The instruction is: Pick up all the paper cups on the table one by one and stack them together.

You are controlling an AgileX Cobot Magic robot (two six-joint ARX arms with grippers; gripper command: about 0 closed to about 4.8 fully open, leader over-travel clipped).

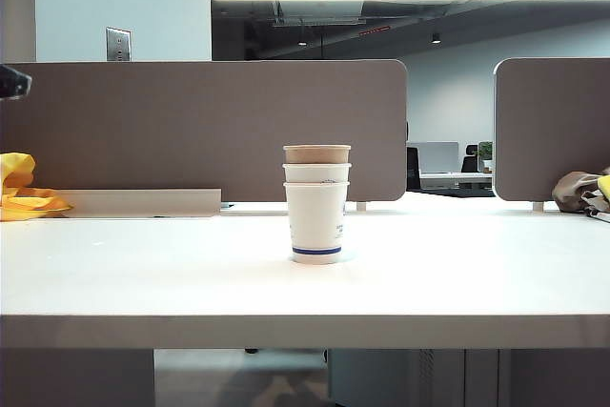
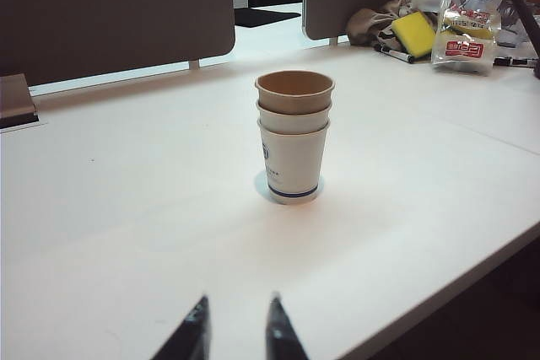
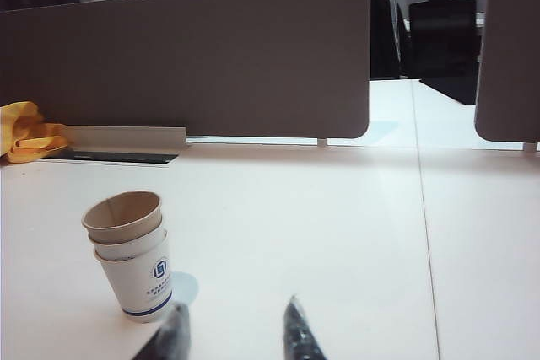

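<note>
The three paper cups (image 1: 316,202) stand nested in one upright stack on the table (image 1: 143,274), about midway between its front edge and the long grey-brown partition (image 1: 205,126) behind it. A white cup with a blue logo (image 3: 159,270) and a blue band near its base sits at the bottom, a second white cup shows only its rim above it, and the kraft-brown cup (image 2: 294,90) sits on top, its mouth open and empty.

The left gripper (image 2: 238,335) hangs above the table on the near side of the stack, well apart from it, its two dark fingertips parted with only bare table between them; it grasps nothing. The right gripper (image 3: 234,335) is likewise off the stack, near it but not touching, its fingers partly open and empty.

Beyond the stack, a yellow cloth (image 1: 24,193) lies at one end of the partition. A yellow sponge (image 2: 416,33) and a clear plastic packet (image 2: 467,23) lie among clutter at the other end, well apart from the cups.
</note>
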